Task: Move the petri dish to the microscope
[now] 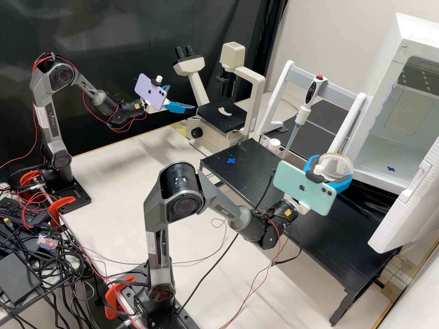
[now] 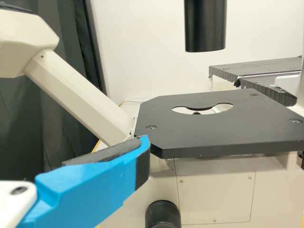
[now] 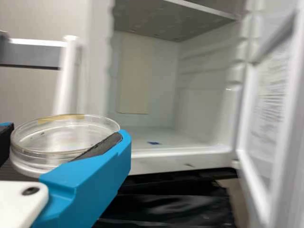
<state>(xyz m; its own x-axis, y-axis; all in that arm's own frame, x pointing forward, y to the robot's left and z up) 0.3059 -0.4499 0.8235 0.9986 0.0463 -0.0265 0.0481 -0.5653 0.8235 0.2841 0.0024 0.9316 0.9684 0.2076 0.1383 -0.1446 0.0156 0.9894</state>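
Blue right gripper (image 1: 332,168) is closed on the petri dish (image 1: 339,163), well apart from the microscope (image 1: 206,133)

Nearest in the high view is the right arm, which carries a mint-green phone (image 1: 292,185). Its gripper clamps the clear dish between both fingers, above the black stand (image 1: 292,201). The right wrist view shows the dish lying nearly level, beside the opening of a white cabinet (image 1: 411,41), whose door (image 1: 411,201) stands open. Farther, a pipette (image 1: 302,109) hangs upright from a white rack (image 1: 280,93). On the other side of the beige table (image 1: 114,183), the left gripper (image 1: 183,98) has its fingers apart, near the microscope's black stage (image 1: 217,119). Behind is a black curtain (image 1: 114,27).
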